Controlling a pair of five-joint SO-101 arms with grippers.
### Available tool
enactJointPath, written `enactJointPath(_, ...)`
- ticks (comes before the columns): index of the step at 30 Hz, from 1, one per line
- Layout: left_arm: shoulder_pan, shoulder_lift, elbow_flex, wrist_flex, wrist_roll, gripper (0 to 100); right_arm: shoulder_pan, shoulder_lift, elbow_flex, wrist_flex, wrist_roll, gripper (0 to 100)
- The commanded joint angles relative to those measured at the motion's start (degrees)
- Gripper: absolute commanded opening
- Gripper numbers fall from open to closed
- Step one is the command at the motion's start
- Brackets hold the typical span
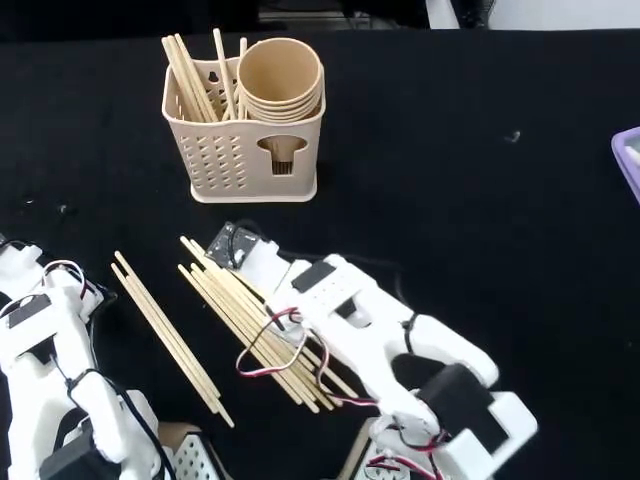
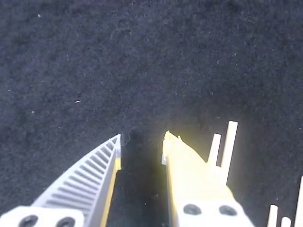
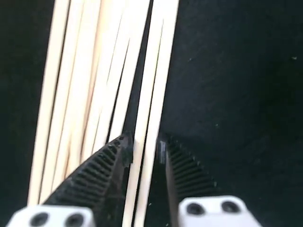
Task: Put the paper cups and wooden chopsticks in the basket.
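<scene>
A beige perforated basket [image 1: 240,160] stands at the back of the black table, with a stack of paper cups [image 1: 282,80] and several wooden chopsticks [image 1: 190,75] in it. A bundle of loose chopsticks [image 1: 245,310] lies near the front, and a separate group [image 1: 165,335] lies left of it. My right gripper [image 3: 144,145] is low over the bundle's far end and closing on a pair of chopsticks [image 3: 158,71], which still lies level with the others. My left gripper [image 2: 142,142] is open and empty over bare cloth, with chopstick ends [image 2: 229,142] beside its yellow finger.
The right arm [image 1: 370,330] lies across the bundle, its red and white wires looping over the sticks. The left arm [image 1: 40,340] stands at the front left corner. A purple object [image 1: 628,160] pokes in at the right edge.
</scene>
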Motion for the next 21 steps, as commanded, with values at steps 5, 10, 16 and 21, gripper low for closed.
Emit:
enactJointPath(5, 0.7, -1.1, -2.5, -0.9, 0.1, 15, -0.1, -5.5, -2.1, 1.0, 0.7, 1.1)
enactJointPath(10, 0.7, -1.1, -2.5, -1.0, 0.1, 15, 2.0, -14.3, -1.9, 4.6, 2.6, 1.0)
enactJointPath(16, 0.7, -1.1, -2.5, -1.1, 0.1, 15, 5.2, -25.7, -4.2, 8.9, 3.0, 1.0)
enactJointPath(21, 0.7, -1.1, -2.5, -1.1, 0.1, 15, 2.2, -36.6, -12.2, 7.9, -0.3, 1.1)
